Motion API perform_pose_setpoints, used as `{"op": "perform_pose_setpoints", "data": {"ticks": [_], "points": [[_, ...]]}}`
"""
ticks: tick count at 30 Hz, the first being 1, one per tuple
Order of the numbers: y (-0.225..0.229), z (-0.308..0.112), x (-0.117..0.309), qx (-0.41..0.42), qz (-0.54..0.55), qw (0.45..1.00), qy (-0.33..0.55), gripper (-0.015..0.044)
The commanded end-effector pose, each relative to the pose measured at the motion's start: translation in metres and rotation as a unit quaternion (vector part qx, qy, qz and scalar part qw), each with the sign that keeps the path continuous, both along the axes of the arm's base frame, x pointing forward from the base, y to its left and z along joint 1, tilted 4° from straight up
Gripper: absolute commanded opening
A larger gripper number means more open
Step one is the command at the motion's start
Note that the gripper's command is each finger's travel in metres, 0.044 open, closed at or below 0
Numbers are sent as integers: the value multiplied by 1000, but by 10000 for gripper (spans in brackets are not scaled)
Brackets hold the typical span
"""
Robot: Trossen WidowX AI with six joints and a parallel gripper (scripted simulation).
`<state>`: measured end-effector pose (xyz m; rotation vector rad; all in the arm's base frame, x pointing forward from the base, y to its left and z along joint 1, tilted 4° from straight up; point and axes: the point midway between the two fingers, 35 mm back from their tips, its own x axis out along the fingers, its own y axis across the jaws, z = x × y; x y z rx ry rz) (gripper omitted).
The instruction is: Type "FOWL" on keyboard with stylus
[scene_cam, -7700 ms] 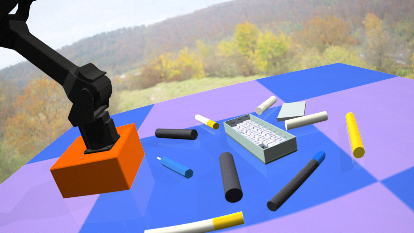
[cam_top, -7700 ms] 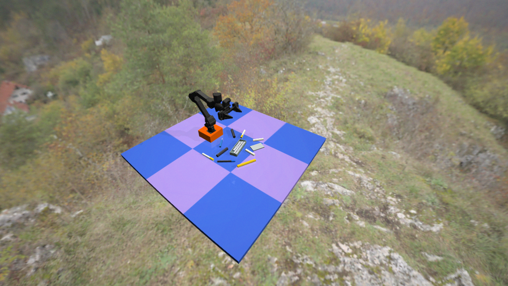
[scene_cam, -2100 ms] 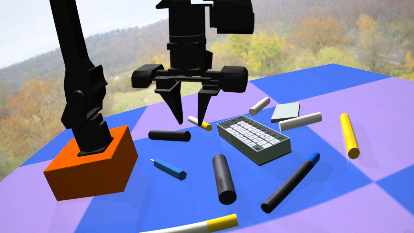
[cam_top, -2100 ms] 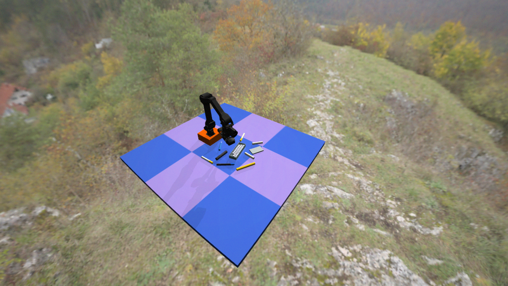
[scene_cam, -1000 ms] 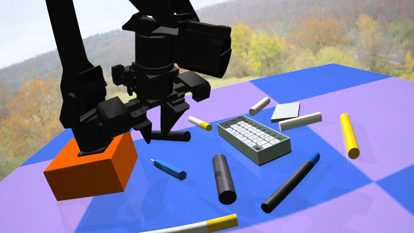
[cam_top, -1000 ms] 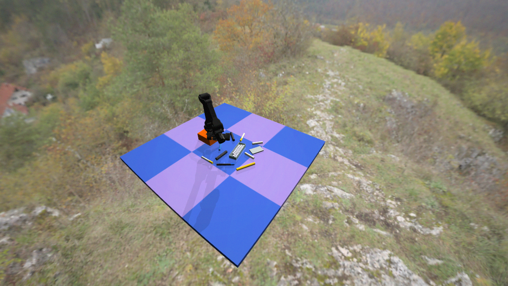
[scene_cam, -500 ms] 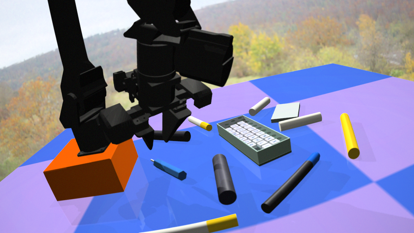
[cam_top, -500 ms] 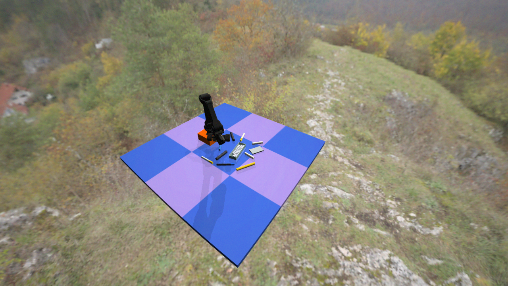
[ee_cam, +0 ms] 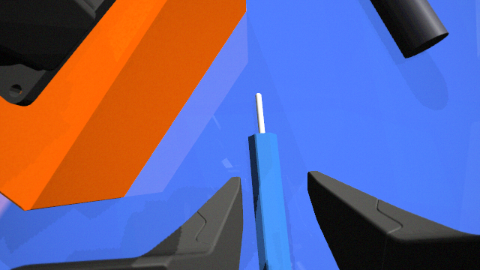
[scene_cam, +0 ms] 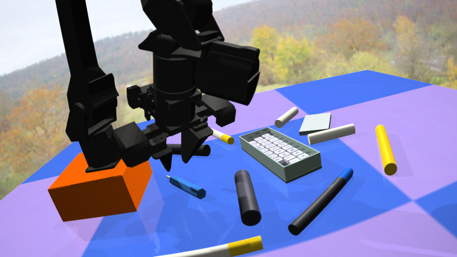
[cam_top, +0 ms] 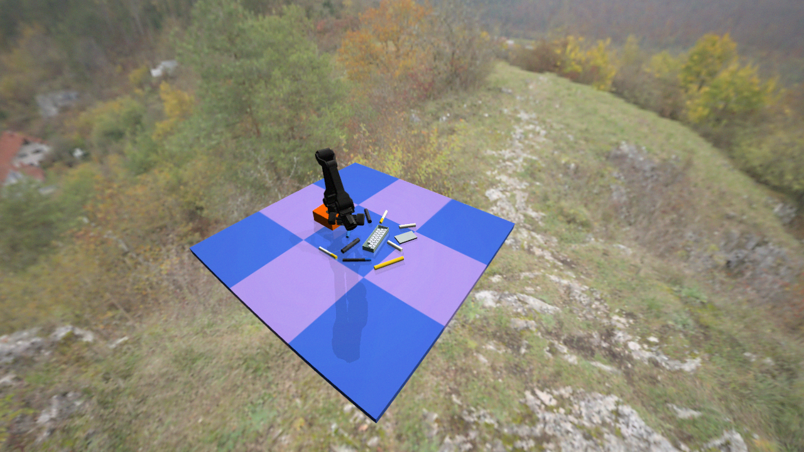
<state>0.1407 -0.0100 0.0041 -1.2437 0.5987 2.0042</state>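
My black, tapered pincer (scene_cam: 177,164) (ee_cam: 274,183) is released, its 2 fingers partly apart, above the blue hexagonal stylus with a thin white tip (scene_cam: 187,186) (ee_cam: 268,187). I hold nothing. The stylus lies on the blue-and-lilac checkered desk (cam_top: 337,292) (scene_cam: 204,230), near the orange box-shaped base (cam_top: 327,223) (scene_cam: 95,199) (ee_cam: 150,94). Its barrel is faceted, its tip slim and round. The grey-green, rectangular keyboard with white square keys (cam_top: 375,238) (scene_cam: 277,150) has raised walls; 1 smooth, dark cylinder (scene_cam: 247,198) lies between keyboard and stylus.
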Motion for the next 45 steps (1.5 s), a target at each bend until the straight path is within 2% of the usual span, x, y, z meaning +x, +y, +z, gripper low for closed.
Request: {"op": "perform_pose_setpoints", "data": {"ticks": [1, 45], "points": [[0, -4, -2, 2, 1, 1000, 2, 150], [-2, -35, -2, 2, 1, 1000, 2, 150]]}}
